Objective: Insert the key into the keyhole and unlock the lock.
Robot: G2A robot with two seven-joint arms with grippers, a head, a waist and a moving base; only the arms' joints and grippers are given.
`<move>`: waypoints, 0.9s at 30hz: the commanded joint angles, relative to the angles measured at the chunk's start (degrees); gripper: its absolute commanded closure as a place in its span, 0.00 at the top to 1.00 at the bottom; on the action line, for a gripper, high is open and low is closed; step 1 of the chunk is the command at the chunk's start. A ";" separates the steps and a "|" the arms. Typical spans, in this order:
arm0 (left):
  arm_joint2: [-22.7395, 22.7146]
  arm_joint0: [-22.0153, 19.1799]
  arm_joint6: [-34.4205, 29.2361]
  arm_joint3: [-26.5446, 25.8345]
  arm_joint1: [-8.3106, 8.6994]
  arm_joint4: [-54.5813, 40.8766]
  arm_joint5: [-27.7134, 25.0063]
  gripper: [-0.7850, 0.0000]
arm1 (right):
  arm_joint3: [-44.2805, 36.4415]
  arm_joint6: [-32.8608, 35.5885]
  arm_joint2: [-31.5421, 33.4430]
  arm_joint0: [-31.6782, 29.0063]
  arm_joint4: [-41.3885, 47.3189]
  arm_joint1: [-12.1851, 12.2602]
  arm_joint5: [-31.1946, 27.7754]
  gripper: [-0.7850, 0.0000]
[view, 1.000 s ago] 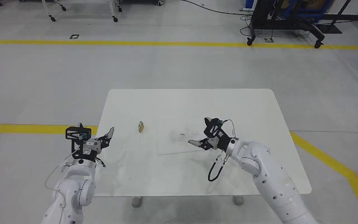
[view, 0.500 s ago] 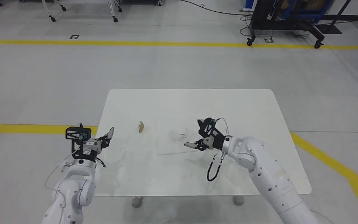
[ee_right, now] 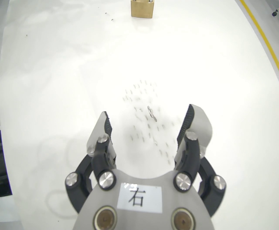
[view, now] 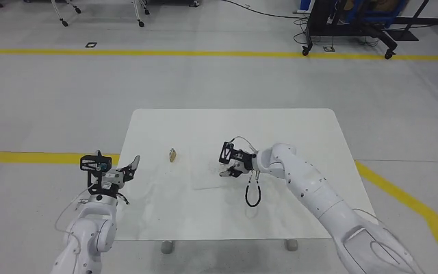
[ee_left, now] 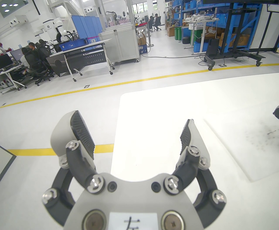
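White label (ee_right: 139,197) on the right gripper (ee_right: 148,112) base reads 右. Second label (ee_left: 133,221) on the left gripper (ee_left: 132,117) base, character cut off, looks like 左.

The small square brass padlock (ee_right: 142,9) is golden yellow. The tiny metal key (ee_right: 152,113) is silver-grey. The flat white counter (view: 301,137) has little dark specks around the key. The jaws are pale grey with black ridged pads (ee_right: 184,125). Yellow stripes cross the grey floor (view: 205,82).
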 commanded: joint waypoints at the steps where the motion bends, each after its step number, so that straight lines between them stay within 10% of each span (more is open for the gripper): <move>1: 0.00 0.00 0.00 0.00 0.00 0.00 0.00 1.00 | 2.18 -1.13 -1.42 1.23 -0.57 -0.63 -0.75 0.47; 4: 0.00 0.00 0.00 0.00 0.00 0.00 0.00 1.00 | 5.13 -2.00 -3.28 2.88 -1.15 -1.74 -0.08 0.40; 6: 0.00 0.00 0.00 0.00 0.00 0.00 0.00 1.00 | 7.06 -2.04 -4.30 3.89 -1.40 -2.50 1.25 0.00; 17: 0.00 0.00 0.00 0.00 0.00 0.00 0.00 1.00 | 10.43 -8.36 -6.12 5.72 -4.11 -3.93 2.98 0.00; 27: 0.00 0.00 0.00 0.00 0.00 0.00 0.00 1.00 | 6.60 -25.35 1.49 -0.22 -0.32 -0.28 -3.54 0.00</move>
